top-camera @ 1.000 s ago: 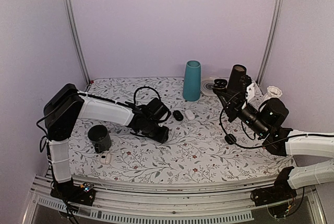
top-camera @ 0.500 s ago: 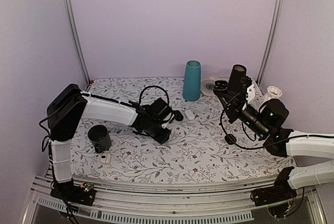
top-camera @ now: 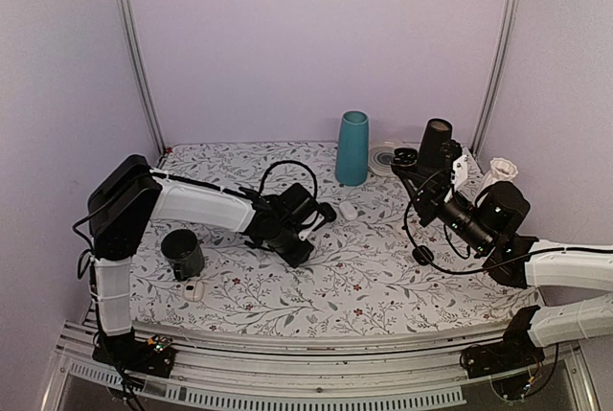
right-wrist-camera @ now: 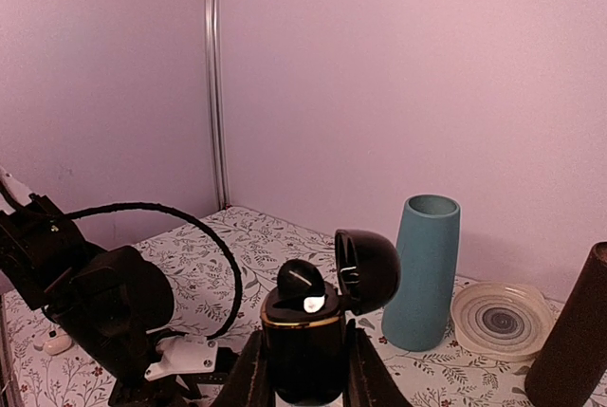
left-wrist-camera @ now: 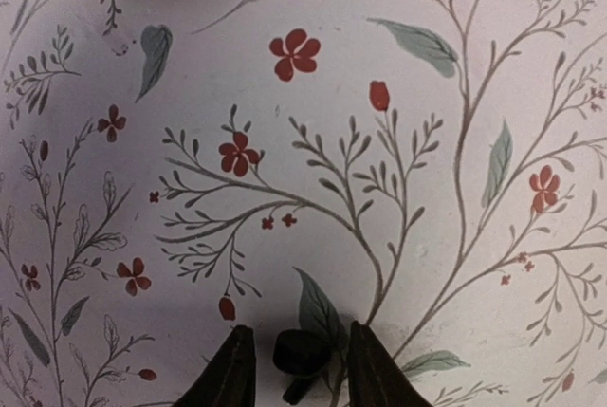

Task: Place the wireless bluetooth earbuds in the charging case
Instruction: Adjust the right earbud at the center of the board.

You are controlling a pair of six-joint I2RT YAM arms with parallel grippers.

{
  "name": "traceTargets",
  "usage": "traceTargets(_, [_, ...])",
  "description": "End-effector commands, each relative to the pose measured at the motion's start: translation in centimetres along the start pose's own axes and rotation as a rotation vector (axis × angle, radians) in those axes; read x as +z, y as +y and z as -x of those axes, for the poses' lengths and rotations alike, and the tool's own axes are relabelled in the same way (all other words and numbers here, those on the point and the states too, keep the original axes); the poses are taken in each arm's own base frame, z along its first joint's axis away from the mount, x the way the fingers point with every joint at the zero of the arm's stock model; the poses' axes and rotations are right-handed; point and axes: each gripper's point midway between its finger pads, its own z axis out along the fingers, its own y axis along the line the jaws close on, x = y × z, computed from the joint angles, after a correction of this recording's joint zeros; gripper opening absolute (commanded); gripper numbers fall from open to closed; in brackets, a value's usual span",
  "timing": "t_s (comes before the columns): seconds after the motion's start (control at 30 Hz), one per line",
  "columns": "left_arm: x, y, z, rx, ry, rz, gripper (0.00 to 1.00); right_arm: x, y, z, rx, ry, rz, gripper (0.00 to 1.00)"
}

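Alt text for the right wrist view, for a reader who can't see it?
The right claw grips an upright black charging case, lid open, with one dark earbud sitting in its top. Behind stand a teal vase and a pale plate on the floral table.

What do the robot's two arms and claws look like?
Left arm and right arm both have white shells over black joints, with loose black cables looping alongside. Left claw and right claw have dark, tapered fingers.
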Motion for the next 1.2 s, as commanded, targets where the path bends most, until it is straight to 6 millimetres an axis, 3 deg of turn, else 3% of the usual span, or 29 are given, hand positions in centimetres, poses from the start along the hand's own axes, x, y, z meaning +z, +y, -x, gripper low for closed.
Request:
traceTargets(0.0, [0.8,-0.8,-0.2,0.062,0.02,-0.012,0.35,-0.1,-0.4,0.1,0.009,-0.008,-0.018,0.04])
traceTargets(0.23, [1.5,-1.0,-0.3,0.099,0.038,-0.021,0.34,0.0,-0.4,0.2,0.009,-0.009,-0.013,0.04])
traceTargets(0.6, [-0.1,-1.2,-0.4,0.117,0.038,-0.068,0.34,0.0,-0.3,0.0,0.009,-0.005,-0.012,0.04])
traceTargets(1.17, [-0.3,0.5,-1.3,0.071,0.059,-0.024,0.33,0.1,-0.3,0.0,0.009,-0.004,-0.009,0.04])
